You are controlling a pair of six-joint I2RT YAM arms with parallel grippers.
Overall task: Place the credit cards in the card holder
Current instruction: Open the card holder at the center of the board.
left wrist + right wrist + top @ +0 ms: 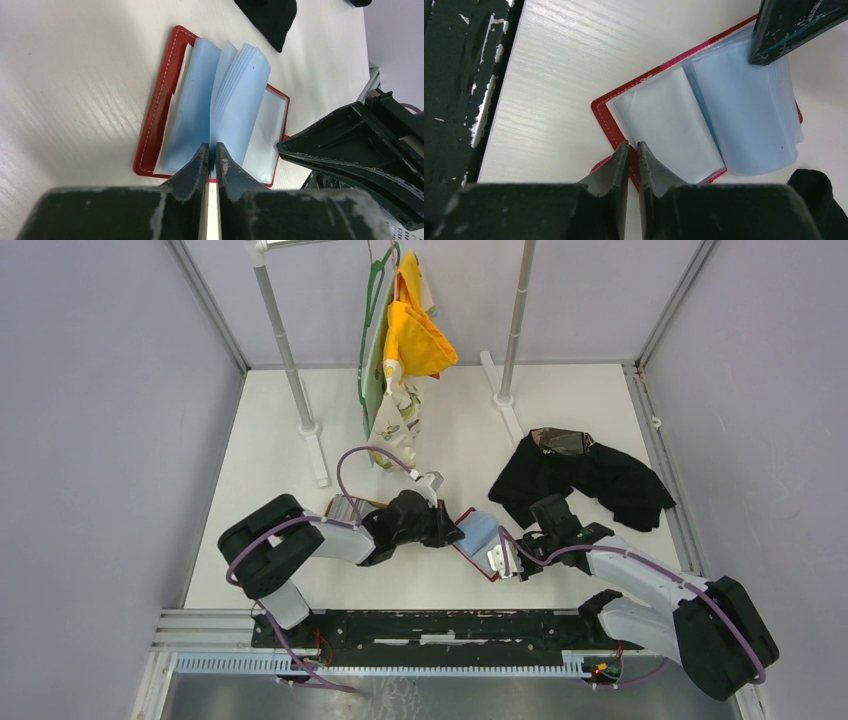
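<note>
The red card holder (478,536) lies open on the table between the arms, its pale blue sleeves (240,80) fanned up from the spine. My left gripper (211,150) sits at the near end of the spine, jaws a narrow slit apart with a sleeve edge in the slit; a pinch cannot be made out. My right gripper (633,146) has its tips close together astride the holder's red cover edge (600,107). Grey flat pieces that may be the credit cards (346,507) show partly behind my left arm. No card shows in either wrist view.
A black cloth (590,480) lies just behind the right arm. A tan tray edge (375,503) peeks out beside the left arm. Coloured clothes (405,350) hang from a rack at the back. The dark base rail (430,625) runs along the near edge.
</note>
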